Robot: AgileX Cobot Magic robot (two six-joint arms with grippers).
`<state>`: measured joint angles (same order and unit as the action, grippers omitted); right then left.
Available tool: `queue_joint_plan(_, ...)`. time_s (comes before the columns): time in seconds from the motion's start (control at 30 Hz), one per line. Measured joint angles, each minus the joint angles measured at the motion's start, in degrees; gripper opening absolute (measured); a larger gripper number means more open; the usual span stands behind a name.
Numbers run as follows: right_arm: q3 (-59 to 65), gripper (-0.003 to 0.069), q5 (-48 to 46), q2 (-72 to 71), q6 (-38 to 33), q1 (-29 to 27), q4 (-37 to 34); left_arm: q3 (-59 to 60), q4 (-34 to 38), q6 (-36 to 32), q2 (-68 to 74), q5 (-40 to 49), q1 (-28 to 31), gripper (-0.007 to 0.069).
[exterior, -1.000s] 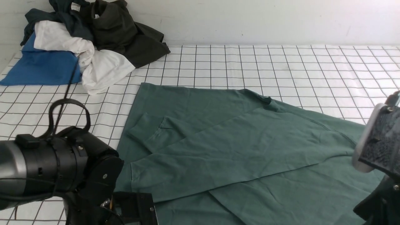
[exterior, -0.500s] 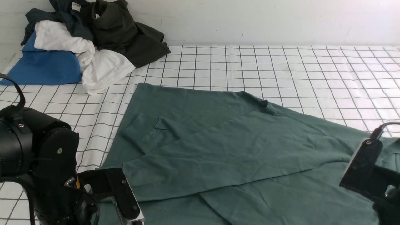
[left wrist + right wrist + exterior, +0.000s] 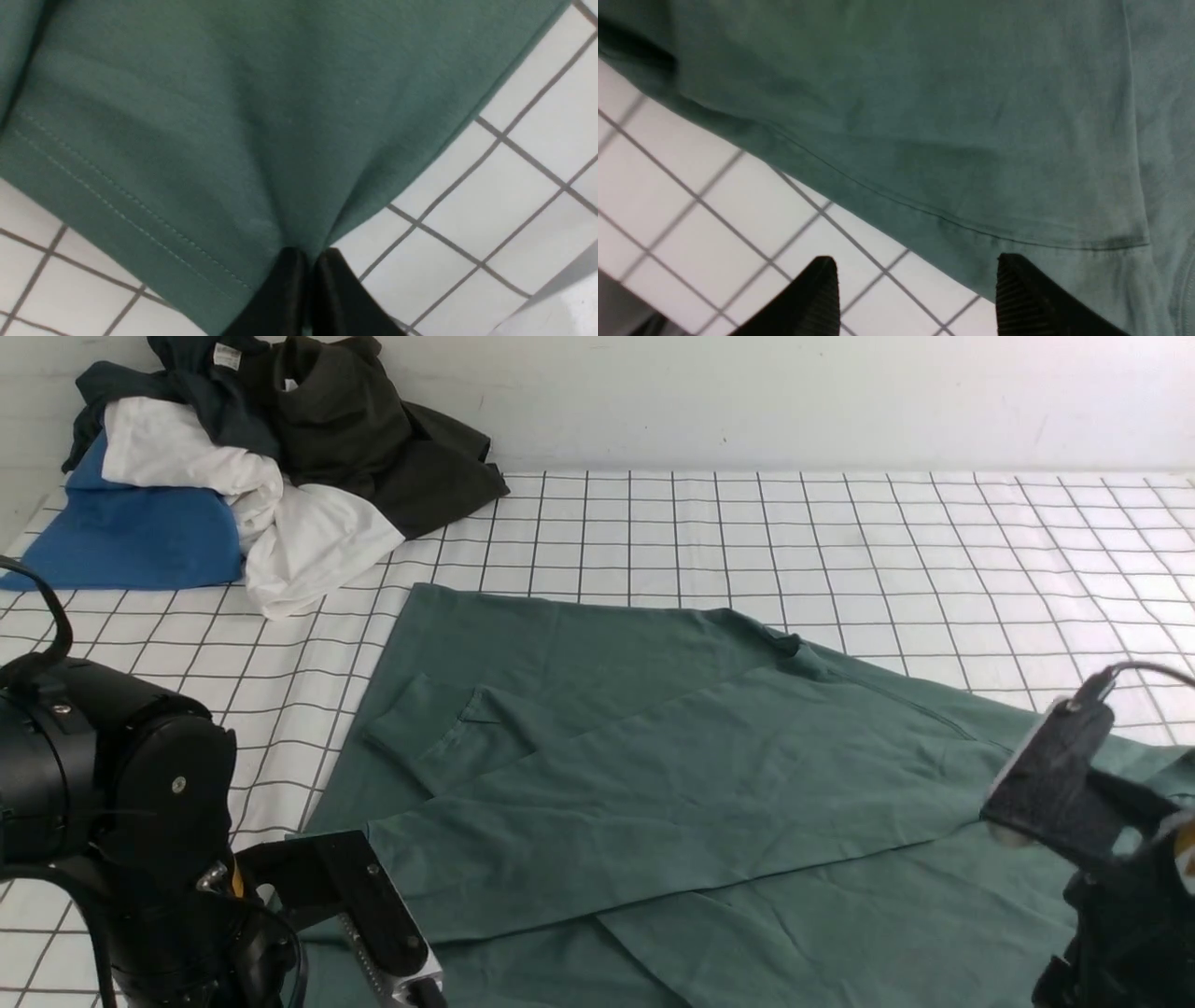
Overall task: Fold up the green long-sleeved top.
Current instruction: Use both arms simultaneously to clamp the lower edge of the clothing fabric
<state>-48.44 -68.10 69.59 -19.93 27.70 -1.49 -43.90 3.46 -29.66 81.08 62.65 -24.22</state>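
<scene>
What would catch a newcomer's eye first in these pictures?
A large green top lies spread across the middle of the checked cloth. A heap of other clothes sits in the far left corner. The left gripper pinches the top's edge; the right gripper hangs open over another edge.

Looks like robot lab test bench: white grid-lined cloth over the surface, bare white wall at 12 o'clock, loose clothes pile at 10 o'clock, green long-sleeved top spread centre, left arm at 8 o'clock, right arm at 4 o'clock.
</scene>
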Motion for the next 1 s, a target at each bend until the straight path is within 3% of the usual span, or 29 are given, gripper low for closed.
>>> queue_joint_plan(0.23, -2.9, 0.0425, -2.0, -0.3, 0.4, 0.0, -8.6, 0.9, -1.7, 3.3, 0.1, 0.0, 0.0, 0.0107)
queue_joint_plan(0.4, -2.9, 0.0425, -2.2, -1.0, 0.7, 0.0, -10.5, 6.4, -2.9, 3.4, 0.1, -2.6, 0.0, 0.0279)
queue_joint_plan(0.53, -2.9, 0.0425, -2.3, -3.2, 0.8, 0.1, -11.5, 8.5, -7.0, 5.2, 0.1, -4.3, 0.0, 0.037)
queue_joint_plan(0.8, -2.9, 0.0425, -2.7, -8.4, 0.5, 2.8, -11.1, 8.6, -9.8, 13.0, 0.8, -8.7, 0.1, 0.0395)
queue_joint_plan(0.93, -2.9, 0.0425, -3.0, -10.9, 0.3, 3.0, -9.5, 8.6, -8.0, 21.3, 3.8, -9.0, 0.1, 0.0395)
queue_joint_plan(0.97, -2.9, 0.0425, -3.1, -11.7, 0.3, 3.0, -9.1, 8.6, -7.5, 26.7, 5.4, -9.1, 0.1, 0.0395)
queue_joint_plan(1.0, -2.9, 0.0425, -3.1, -11.8, 0.3, 3.0, -9.1, 8.6, -7.5, 26.7, 5.6, -9.1, 0.1, 0.0395)
